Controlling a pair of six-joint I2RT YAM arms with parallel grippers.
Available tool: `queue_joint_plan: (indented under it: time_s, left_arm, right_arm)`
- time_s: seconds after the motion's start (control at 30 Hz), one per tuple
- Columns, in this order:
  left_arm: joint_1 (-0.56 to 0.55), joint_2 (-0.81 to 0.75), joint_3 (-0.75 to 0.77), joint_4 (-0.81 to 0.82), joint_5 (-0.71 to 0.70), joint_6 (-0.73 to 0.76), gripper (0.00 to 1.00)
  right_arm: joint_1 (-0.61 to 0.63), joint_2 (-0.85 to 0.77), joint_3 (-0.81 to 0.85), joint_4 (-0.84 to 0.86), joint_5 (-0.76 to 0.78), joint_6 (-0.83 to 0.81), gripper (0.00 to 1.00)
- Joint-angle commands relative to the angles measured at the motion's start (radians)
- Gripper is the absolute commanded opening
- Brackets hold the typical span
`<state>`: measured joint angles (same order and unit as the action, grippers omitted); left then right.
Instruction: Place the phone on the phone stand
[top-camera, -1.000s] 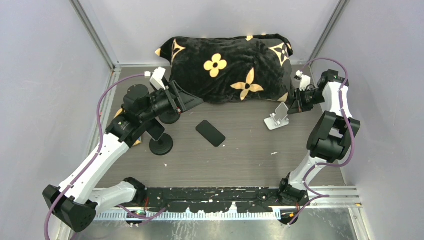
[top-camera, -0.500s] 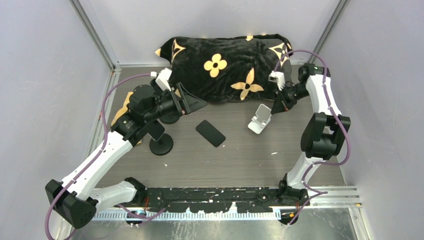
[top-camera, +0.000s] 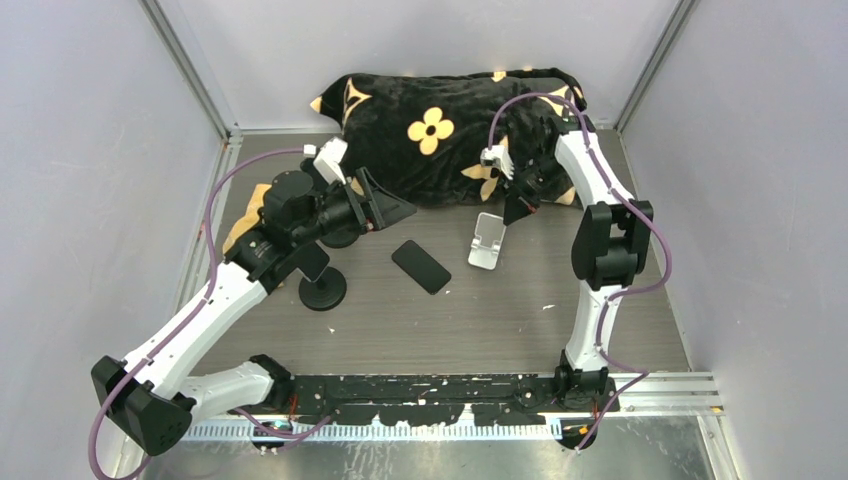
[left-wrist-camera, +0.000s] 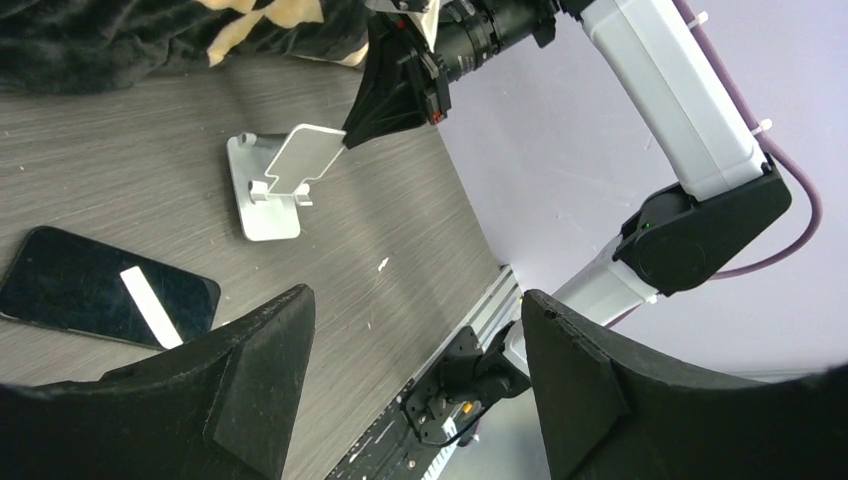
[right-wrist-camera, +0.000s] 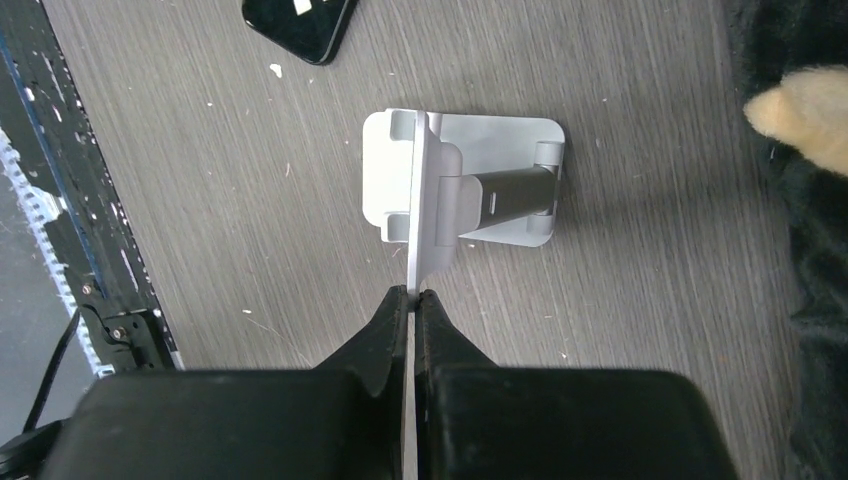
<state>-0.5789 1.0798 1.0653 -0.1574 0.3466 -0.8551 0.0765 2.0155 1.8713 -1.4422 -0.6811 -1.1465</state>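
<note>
The black phone (top-camera: 420, 266) lies flat on the dark table, screen up; it also shows in the left wrist view (left-wrist-camera: 105, 290) and the right wrist view (right-wrist-camera: 300, 22). The silver phone stand (top-camera: 487, 241) stands just right of the phone, its base on the table. My right gripper (top-camera: 512, 205) is shut on the top edge of the stand's back plate (right-wrist-camera: 425, 215), as the right wrist view (right-wrist-camera: 412, 293) and the left wrist view (left-wrist-camera: 395, 95) show. My left gripper (top-camera: 395, 208) is open and empty, above the table left of the phone (left-wrist-camera: 415, 300).
A black cushion with tan flowers (top-camera: 450, 135) lies along the back, close behind the stand. Two black round-based holders (top-camera: 322, 290) stand under the left arm, beside a tan object (top-camera: 245, 215). Walls close in on both sides.
My right gripper has dragged the stand leftward across the table, from the right side to close beside the phone. The left arm shifted slightly; the phone has not moved.
</note>
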Motion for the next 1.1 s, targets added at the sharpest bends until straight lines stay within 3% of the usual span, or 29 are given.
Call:
queue_joint_plan:
  time_s: [0.0, 0.37, 0.63, 0.8, 0.93, 0.97, 1.07]
  left_arm:
    - [-0.022, -0.014, 0.017, -0.008, -0.037, 0.028, 0.76]
    - [-0.208, 0.065, 0.066, -0.116, -0.334, 0.060, 0.76]
    - [-0.390, 0.208, 0.168, -0.236, -0.706, 0.034, 0.78]
    - [-0.435, 0.345, 0.244, -0.377, -0.879, -0.087, 0.82]
    - [-0.430, 0.468, 0.322, -0.542, -0.974, -0.213, 0.96]
    - [-0.424, 0.496, 0.330, -0.560, -0.983, -0.245, 0.97]
    - [-0.369, 0.592, 0.353, -0.618, -0.893, -0.388, 0.97]
  right_arm:
    - [0.016, 0.015, 0.096, -0.042, 0.016, -0.013, 0.07]
    - [0.020, -0.026, 0.078, 0.045, 0.020, 0.158, 0.37]
    - [-0.031, -0.197, -0.002, 0.070, 0.010, 0.369, 0.55]
    - [-0.138, -0.416, -0.304, 0.229, -0.046, 0.522, 0.66]
    - [-0.202, -0.656, -0.608, 0.431, -0.052, 0.607, 0.93]
    - [-0.204, -0.721, -0.670, 0.477, -0.040, 0.620, 0.99]
    - [-0.204, -0.859, -0.817, 0.600, -0.061, 0.703, 1.00]
